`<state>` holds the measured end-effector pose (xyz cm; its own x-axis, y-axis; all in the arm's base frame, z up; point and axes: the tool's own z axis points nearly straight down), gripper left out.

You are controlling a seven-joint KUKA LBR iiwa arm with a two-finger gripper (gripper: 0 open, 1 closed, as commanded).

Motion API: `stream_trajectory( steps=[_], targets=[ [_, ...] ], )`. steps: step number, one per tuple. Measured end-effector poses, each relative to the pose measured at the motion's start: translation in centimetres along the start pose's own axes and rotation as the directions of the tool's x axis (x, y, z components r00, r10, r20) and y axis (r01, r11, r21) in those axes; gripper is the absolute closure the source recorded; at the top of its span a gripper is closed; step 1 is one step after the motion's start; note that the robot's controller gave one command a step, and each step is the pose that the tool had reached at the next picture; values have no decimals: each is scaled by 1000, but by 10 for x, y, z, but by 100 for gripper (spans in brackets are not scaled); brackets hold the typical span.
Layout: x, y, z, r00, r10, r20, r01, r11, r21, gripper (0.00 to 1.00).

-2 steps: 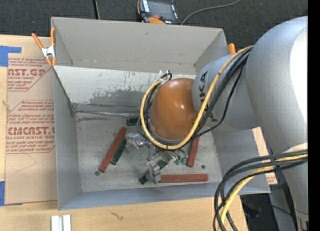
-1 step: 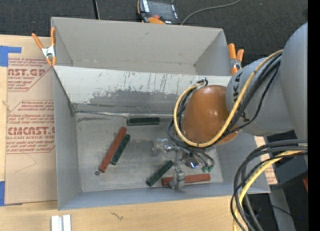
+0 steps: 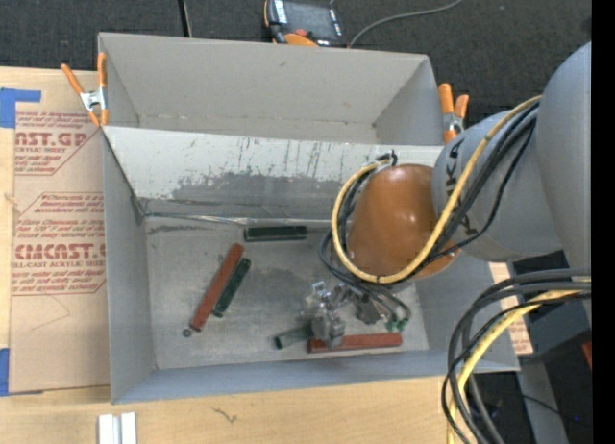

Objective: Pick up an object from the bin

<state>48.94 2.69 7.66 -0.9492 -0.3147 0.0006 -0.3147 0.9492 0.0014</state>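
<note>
Red stick (image 3: 363, 341) at the front of the bin (image 3: 125, 269) lies under the fingers (image 3: 328, 321); their opening cannot be told.

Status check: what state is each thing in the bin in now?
claw: low over the front red stick's left end.
front red stick: lying flat, at the front.
short green stick: flat, left of it.
long red stick: flat, diagonal, at left.
diagonal green stick: flat, alongside it.
back green stick: flat, at the back.

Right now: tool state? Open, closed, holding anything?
Tool: cannot be told. It is down by the red stick at the bin's near wall.
</note>
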Motion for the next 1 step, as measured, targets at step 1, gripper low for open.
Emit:
stream_trajectory(
  steps=[1],
  targets=[
    [-36,24,-174,998,57,13,-57,998,3,100]
  ],
)
